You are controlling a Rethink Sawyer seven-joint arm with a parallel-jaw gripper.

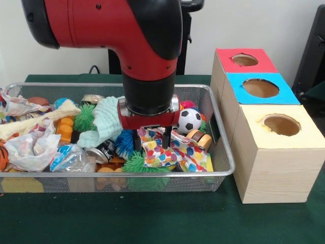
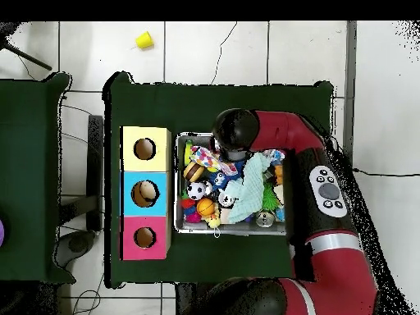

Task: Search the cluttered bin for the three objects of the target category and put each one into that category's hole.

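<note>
A pale tiled floor [image 2: 246, 49] fills the overhead view's upper part and right side, with a small yellow cup [image 2: 144, 39] lying on it near the top left. In the front view a plain light wall [image 1: 264, 25] runs across the top of the frame. The table [image 1: 152, 218] is covered in dark green cloth, which shows bare along the bottom of the front view.

The red and black arm [image 1: 132, 30] comes down from the upper left of the front view into the wire mesh bin [image 1: 223, 147], which takes up the left and centre of the frame. To the right of the bin stand three wooden boxes in a row, each with a round hole on top: the red box [image 1: 244, 60] furthest up, the blue box [image 1: 260, 88] in the middle, the yellow box [image 1: 277, 127] lowest.

The bin is crowded. A mint green cloth [image 1: 104, 124] lies left of the arm's wrist, a polka-dot wrapper [image 1: 175, 152] sits at lower centre, and a small soccer ball [image 1: 189, 121] rests just right of the wrist, with a toy burger [image 1: 199, 138] below it. A drink can [image 1: 100, 151] and spiky green balls [image 1: 137, 163] lie lower left of the wrist.

The hand [image 1: 152, 145] reaches down onto the polka-dot wrapper; two dark fingers show against it, but it is not gripping anything.
</note>
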